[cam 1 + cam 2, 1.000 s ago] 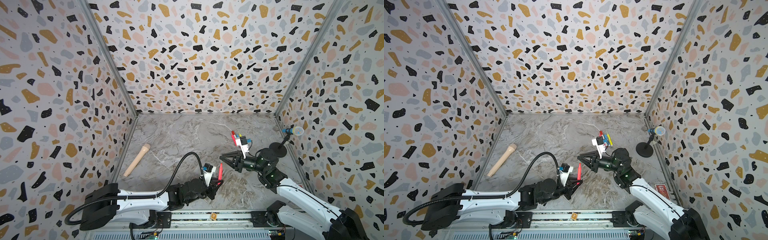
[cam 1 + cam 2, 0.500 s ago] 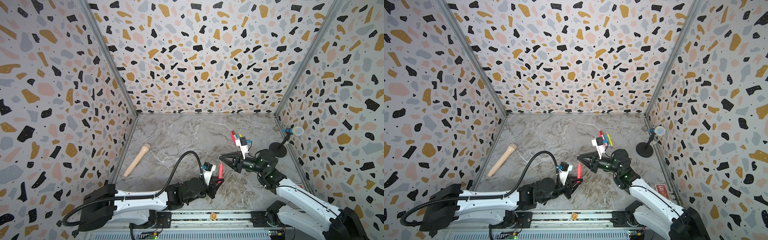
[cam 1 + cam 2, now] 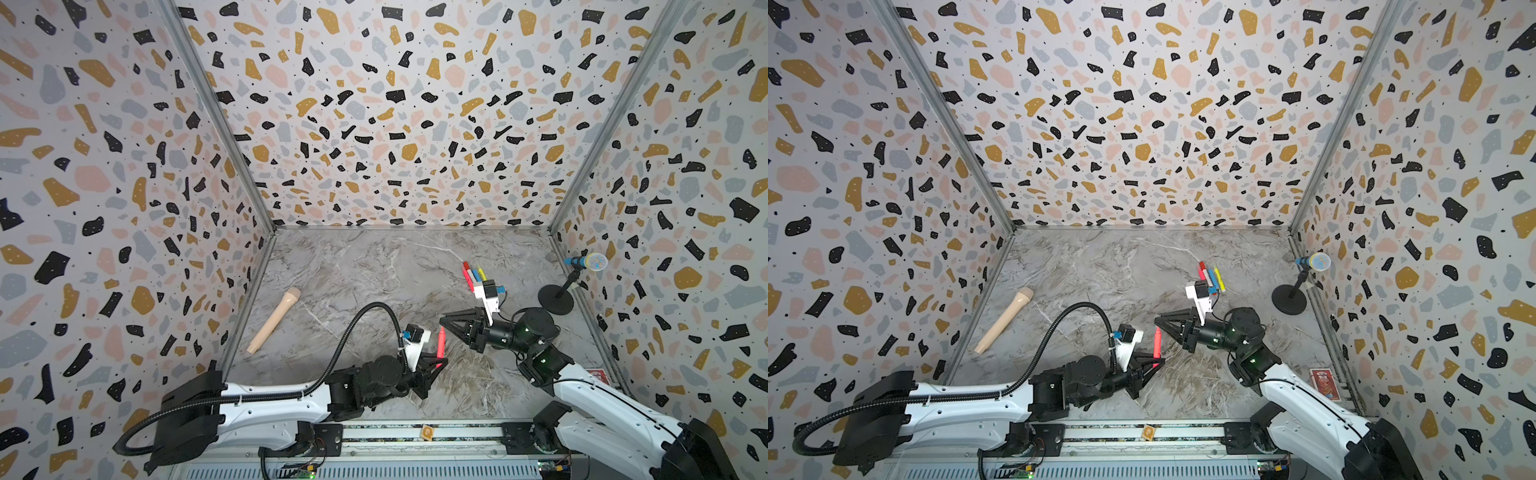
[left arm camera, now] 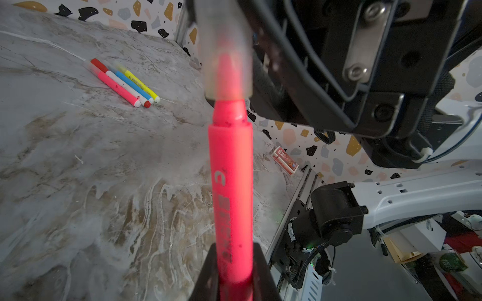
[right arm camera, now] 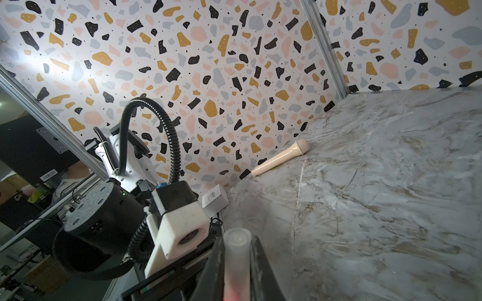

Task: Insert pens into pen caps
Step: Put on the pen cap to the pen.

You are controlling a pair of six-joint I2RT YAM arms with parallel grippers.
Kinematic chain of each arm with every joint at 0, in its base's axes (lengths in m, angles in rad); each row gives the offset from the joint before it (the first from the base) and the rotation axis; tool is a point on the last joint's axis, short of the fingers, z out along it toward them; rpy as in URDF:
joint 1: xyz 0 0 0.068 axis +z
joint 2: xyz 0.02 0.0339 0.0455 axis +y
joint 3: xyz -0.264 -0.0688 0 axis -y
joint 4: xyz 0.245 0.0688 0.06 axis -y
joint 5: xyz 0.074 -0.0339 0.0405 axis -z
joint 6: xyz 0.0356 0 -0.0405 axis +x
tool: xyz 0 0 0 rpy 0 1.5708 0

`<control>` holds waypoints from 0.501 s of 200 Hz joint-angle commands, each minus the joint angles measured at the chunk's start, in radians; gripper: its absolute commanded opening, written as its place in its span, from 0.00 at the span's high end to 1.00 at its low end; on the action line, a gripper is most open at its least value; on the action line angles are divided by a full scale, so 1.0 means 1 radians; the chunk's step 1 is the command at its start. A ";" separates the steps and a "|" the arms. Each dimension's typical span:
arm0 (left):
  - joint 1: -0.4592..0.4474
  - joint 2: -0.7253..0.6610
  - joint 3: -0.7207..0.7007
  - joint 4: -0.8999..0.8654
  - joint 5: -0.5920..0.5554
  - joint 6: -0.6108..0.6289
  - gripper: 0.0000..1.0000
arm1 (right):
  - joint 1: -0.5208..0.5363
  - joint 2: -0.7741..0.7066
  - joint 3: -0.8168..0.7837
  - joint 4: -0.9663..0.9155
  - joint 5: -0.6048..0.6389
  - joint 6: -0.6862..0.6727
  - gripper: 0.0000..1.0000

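We see the left arm stretched low over the marble table (image 3: pixel 353 266), with the left gripper (image 3: pixel 435 365) clamped on the lower end of a neon pink pen (image 3: pixel 440 343) held upright. The right arm reaches in from the side, and the right gripper (image 3: pixel 444 321) pinches a clear pen cap (image 4: pixel 225 52). The pen's tip sits just inside the cap's mouth. Four other pens (image 3: pixel 473 275) lie together farther back.

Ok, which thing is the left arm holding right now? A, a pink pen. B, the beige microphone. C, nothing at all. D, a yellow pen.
A: the left fingers are clamped on the pink pen, while the yellow pen and the beige microphone lie on the table.
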 commanded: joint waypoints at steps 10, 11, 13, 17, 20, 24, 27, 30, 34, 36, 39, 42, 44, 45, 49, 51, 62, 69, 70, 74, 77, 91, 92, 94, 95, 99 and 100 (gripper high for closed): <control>0.032 -0.053 0.009 0.144 -0.014 0.011 1.00 | 0.027 -0.033 -0.056 0.018 -0.038 0.012 0.96; 0.032 -0.054 0.009 0.144 -0.013 0.011 1.00 | 0.027 -0.033 -0.056 0.018 -0.039 0.012 0.96; 0.034 -0.056 0.008 0.145 -0.013 0.011 1.00 | 0.029 -0.034 -0.057 0.018 -0.039 0.012 0.96; 0.035 -0.057 0.009 0.147 -0.011 0.011 1.00 | 0.032 -0.036 -0.060 0.019 -0.041 0.009 0.96; 0.036 -0.058 0.009 0.148 -0.009 0.011 1.00 | 0.035 -0.038 -0.061 0.017 -0.043 0.008 0.96; 0.038 -0.059 0.009 0.149 -0.008 0.011 1.00 | 0.037 -0.038 -0.060 0.015 -0.045 0.005 0.96; 0.039 -0.059 0.009 0.149 -0.005 0.012 1.00 | 0.041 -0.038 -0.060 0.012 -0.047 0.003 0.96; 0.040 -0.059 0.009 0.151 -0.003 0.012 1.00 | 0.043 -0.038 -0.058 0.008 -0.048 0.000 0.96; 0.042 -0.059 0.008 0.154 0.000 0.013 1.00 | 0.046 -0.038 -0.057 0.003 -0.050 -0.004 0.96; 0.043 -0.060 0.008 0.155 0.002 0.013 1.00 | 0.047 -0.038 -0.056 0.001 -0.051 -0.007 0.96; 0.043 -0.059 0.008 0.157 0.005 0.014 1.00 | 0.049 -0.038 -0.053 -0.005 -0.050 -0.010 0.96; 0.043 -0.059 0.009 0.158 0.006 0.017 1.00 | 0.051 -0.038 -0.051 -0.011 -0.050 -0.015 0.96; 0.044 -0.058 0.009 0.159 0.007 0.017 1.00 | 0.052 -0.038 -0.049 -0.016 -0.051 -0.018 0.96; 0.043 -0.058 0.009 0.159 0.007 0.017 1.00 | 0.053 -0.037 -0.048 -0.019 -0.051 -0.019 0.95; 0.044 -0.058 0.010 0.158 0.009 0.019 1.00 | 0.056 -0.036 -0.044 -0.030 -0.051 -0.025 0.95; 0.045 -0.057 0.010 0.158 0.011 0.019 1.00 | 0.058 -0.035 -0.041 -0.036 -0.051 -0.028 0.95; 0.046 -0.053 0.014 0.153 0.013 0.025 1.00 | 0.066 -0.032 -0.024 -0.070 -0.054 -0.048 0.94; 0.045 -0.052 0.017 0.150 0.013 0.031 1.00 | 0.071 -0.031 -0.012 -0.091 -0.056 -0.061 0.93; 0.045 -0.052 0.018 0.150 0.014 0.032 1.00 | 0.072 -0.031 -0.011 -0.094 -0.056 -0.062 0.93; 0.045 -0.052 0.016 0.150 0.016 0.033 1.00 | 0.075 -0.031 -0.005 -0.107 -0.056 -0.068 0.92; 0.045 -0.053 0.016 0.150 0.015 0.034 1.00 | 0.077 -0.031 -0.001 -0.115 -0.056 -0.072 0.92; 0.046 -0.057 0.013 0.150 0.012 0.037 1.00 | 0.083 -0.033 0.014 -0.149 -0.056 -0.089 0.86; 0.045 -0.058 0.012 0.150 0.012 0.037 1.00 | 0.082 -0.033 0.014 -0.151 -0.056 -0.090 0.86; 0.045 -0.058 0.012 0.150 0.012 0.037 1.00 | 0.082 -0.034 0.014 -0.154 -0.056 -0.093 0.86; 0.045 -0.059 0.012 0.150 0.012 0.038 1.00 | 0.082 -0.034 0.015 -0.156 -0.056 -0.094 0.85; 0.046 -0.060 0.010 0.150 0.011 0.039 1.00 | 0.082 -0.037 0.017 -0.167 -0.056 -0.098 0.84; 0.046 -0.061 0.010 0.150 0.011 0.039 1.00 | 0.082 -0.039 0.017 -0.169 -0.056 -0.099 0.84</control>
